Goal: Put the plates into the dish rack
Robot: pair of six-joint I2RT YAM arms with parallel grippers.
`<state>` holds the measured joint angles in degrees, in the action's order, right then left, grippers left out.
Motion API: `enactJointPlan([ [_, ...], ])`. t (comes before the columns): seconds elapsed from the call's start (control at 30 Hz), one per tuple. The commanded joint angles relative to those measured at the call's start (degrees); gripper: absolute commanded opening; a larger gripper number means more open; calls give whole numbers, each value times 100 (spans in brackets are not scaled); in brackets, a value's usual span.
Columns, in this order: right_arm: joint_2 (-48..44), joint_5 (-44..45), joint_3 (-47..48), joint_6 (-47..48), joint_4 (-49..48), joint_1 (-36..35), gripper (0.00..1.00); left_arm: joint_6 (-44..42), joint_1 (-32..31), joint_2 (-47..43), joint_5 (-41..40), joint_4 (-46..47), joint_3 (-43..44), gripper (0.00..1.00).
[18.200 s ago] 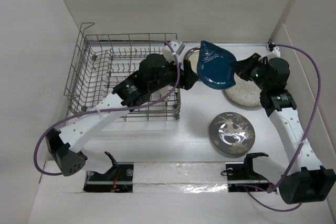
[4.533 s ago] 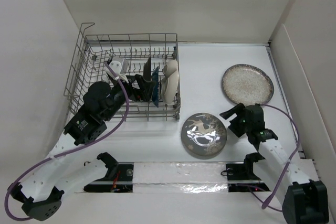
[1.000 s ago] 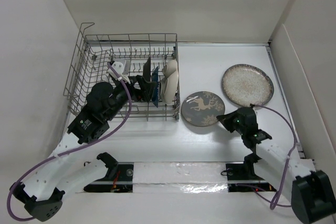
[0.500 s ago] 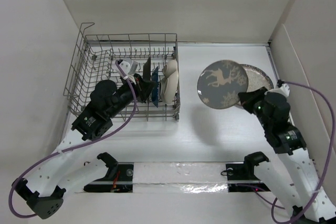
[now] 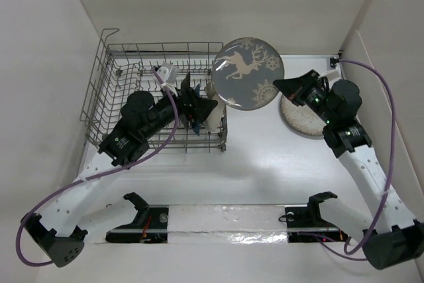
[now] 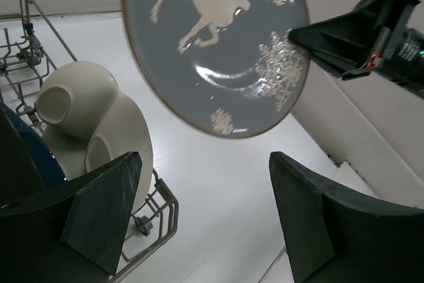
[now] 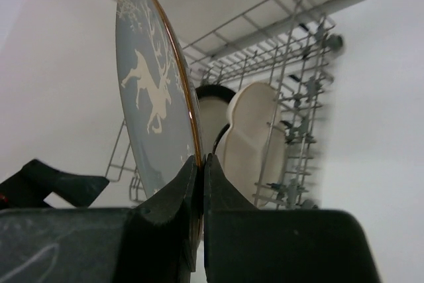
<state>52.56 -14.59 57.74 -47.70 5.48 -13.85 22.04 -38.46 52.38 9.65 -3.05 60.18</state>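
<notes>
four plates showed plainly: one grey reindeer plate point(image 5: 248, 73), one speckled cream plate point(image 5: 301, 118), one cream three-section plate point(image 6: 86, 107) and one dark blue dish point(image 5: 194, 118). two of the four stood in the one dish rack point(image 5: 126, 74). a dark rim behind the cream one might have been a fifth plate; it could not be told. there were two arms, the left arm point(image 5: 93, 183) and the right arm point(image 5: 361, 164), and two grippers, the left gripper point(image 6: 205, 210) and the right gripper point(image 7: 199, 164), with two fingers each.

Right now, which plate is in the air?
The grey reindeer plate, clamped in the right gripper; the speckled plate lies flat, others stand in the dish rack.
</notes>
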Motion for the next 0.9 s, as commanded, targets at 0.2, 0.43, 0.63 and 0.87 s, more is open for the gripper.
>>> enactJointPlan([
  [0.2, 290, -1765, -183, -1337, -3060, 189, 0, 661, 31, 360, -235, 691, -33, 79],
  [0.43, 510, -2241, -605, -1927, -3957, 102, 0, 714, 31, 729, -175, 972, 152, 76],
  [0.63, 668, -2276, -737, -1786, -3949, -233, 0, 925, 31, 914, 81, 1482, 64, 41],
  [0.87, 976, -2171, -1009, -1795, -4107, -461, 0, 768, 31, 836, -243, 1272, 187, 0],
])
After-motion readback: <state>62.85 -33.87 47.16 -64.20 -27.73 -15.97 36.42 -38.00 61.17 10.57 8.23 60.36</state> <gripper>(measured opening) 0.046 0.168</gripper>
